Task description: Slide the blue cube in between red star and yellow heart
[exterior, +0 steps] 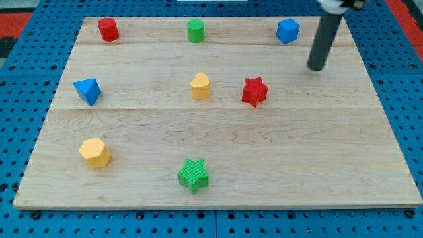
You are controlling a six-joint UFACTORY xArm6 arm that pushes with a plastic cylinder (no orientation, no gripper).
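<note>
Near the table's top right corner sits the blue cube, with my tip just below and to the view's right of it, not touching. The tool is a bare rod with nothing to spread or pinch. Mid-table, the yellow heart and red star stand near each other, apart.
</note>
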